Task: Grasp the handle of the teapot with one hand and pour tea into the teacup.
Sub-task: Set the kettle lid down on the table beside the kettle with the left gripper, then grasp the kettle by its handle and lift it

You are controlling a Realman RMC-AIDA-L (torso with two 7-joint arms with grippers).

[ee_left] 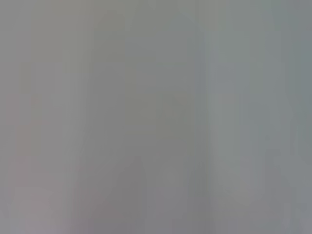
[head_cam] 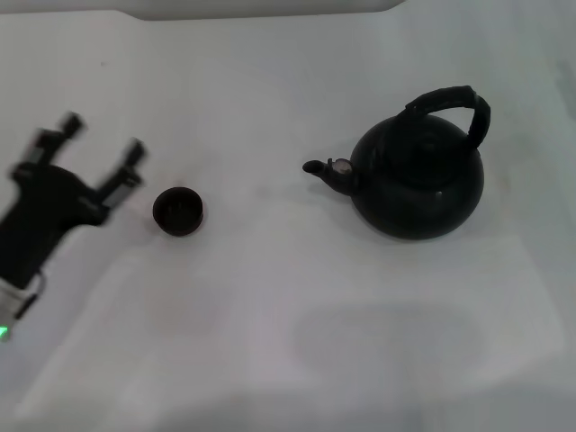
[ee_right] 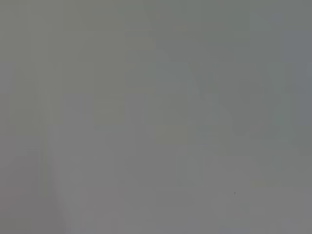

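Left gripper (head_cam: 102,135) fingers spread wide, empty, just left of teacup (head_cam: 178,211); teapot (head_cam: 416,178) well right of teacup, handle (head_cam: 450,106) ungrasped; grip arch top centred, squarely

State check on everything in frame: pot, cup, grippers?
teapot: upright on the table, untouched, spout toward the teacup
handle: arched up over the pot, nothing gripping it
teacup: upright, apart from the teapot; contents cannot be told
left gripper: open, empty, beside the teacup on the robot's left, not touching it
right gripper: not in view
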